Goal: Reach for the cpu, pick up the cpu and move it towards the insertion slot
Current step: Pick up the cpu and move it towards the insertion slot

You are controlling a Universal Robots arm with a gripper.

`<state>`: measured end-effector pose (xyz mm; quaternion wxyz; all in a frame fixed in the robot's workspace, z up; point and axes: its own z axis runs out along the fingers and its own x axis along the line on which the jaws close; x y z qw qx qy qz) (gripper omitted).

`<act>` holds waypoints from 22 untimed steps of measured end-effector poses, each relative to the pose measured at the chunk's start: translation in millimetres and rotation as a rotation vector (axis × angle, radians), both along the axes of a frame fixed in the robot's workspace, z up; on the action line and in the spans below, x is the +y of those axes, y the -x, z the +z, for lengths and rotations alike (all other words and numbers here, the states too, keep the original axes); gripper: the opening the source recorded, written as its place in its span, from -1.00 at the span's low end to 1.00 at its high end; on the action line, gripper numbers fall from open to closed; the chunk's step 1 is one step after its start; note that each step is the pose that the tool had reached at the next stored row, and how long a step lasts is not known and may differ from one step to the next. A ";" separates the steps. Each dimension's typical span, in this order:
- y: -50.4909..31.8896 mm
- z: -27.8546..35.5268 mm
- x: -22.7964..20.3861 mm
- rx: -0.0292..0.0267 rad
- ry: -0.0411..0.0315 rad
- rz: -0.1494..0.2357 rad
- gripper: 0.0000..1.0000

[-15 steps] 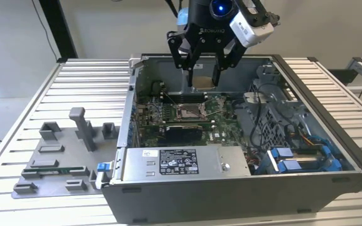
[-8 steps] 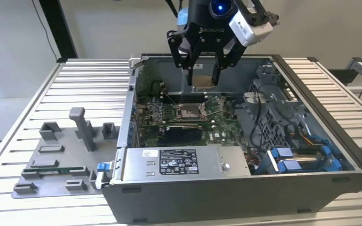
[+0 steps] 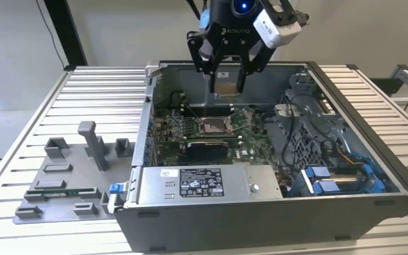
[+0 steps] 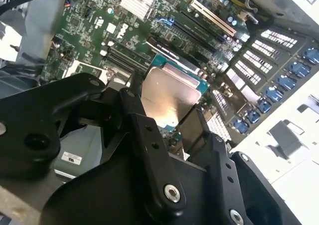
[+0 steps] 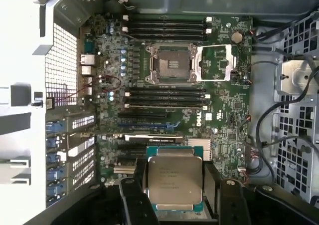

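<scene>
Over the open case, one gripper grips one cpu

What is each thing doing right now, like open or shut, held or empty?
end effector: shut on the cpu, up over the open computer case.
cpu: held between the fingers, metal top showing, off the board.
insertion slot: empty, its metal cover frame flipped open beside it.
computer case: side open, motherboard showing.
grey fixture blocks: sitting on the table at the exterior view's left, untouched.
</scene>
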<state>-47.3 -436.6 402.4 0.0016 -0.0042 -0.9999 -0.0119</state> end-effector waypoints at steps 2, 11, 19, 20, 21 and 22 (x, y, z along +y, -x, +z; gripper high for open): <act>0.7 -0.2 1.6 0.0000 0.0000 -0.005 -1.00; 2.8 -0.6 11.5 0.0000 0.0000 -0.025 -1.00; 2.7 -0.8 26.3 0.0000 0.0000 -0.033 -1.00; 2.7 -0.8 28.0 0.0000 0.0001 -0.034 -1.00; 2.8 -0.8 29.5 0.0000 0.0000 -0.036 -1.00; 2.8 -0.9 30.6 0.0000 -0.0001 -0.037 -1.00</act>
